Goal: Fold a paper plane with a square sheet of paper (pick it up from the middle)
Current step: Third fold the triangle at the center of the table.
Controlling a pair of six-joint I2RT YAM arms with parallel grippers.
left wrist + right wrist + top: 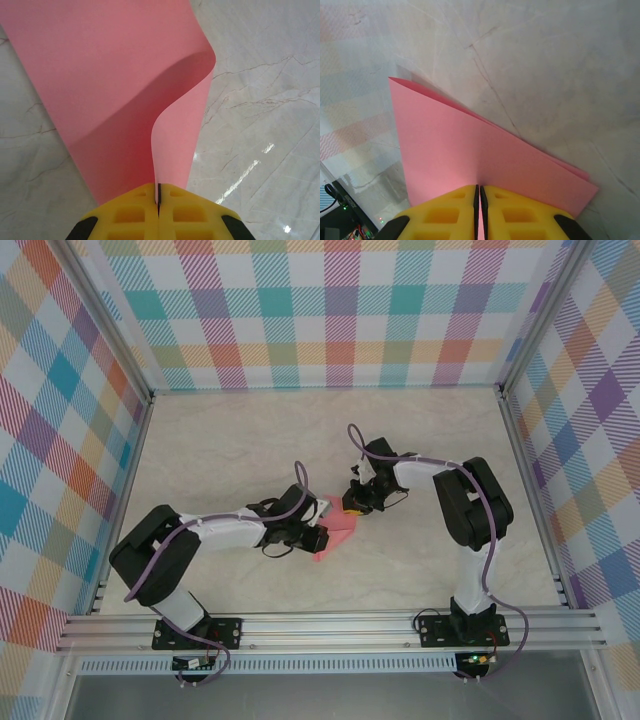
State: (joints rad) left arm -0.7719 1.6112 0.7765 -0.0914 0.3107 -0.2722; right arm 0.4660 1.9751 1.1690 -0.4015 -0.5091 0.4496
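One pink sheet, two grippers pinching it.
The single square sheet of paper (338, 537) sits doubled over mid-table (230, 440), with left gripper (158, 194) and right gripper (480, 192) each clamped on it.

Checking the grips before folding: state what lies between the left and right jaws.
Only the square sheet of paper, bent, with the left gripper and right gripper both shut on it; the top view shows it bridging them.

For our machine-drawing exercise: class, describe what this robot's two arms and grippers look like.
The left arm and right arm have black joint housings and white links, each trailed by a purple cable. The left gripper and right gripper have yellow fingers with rectangular pockets and black side pieces.
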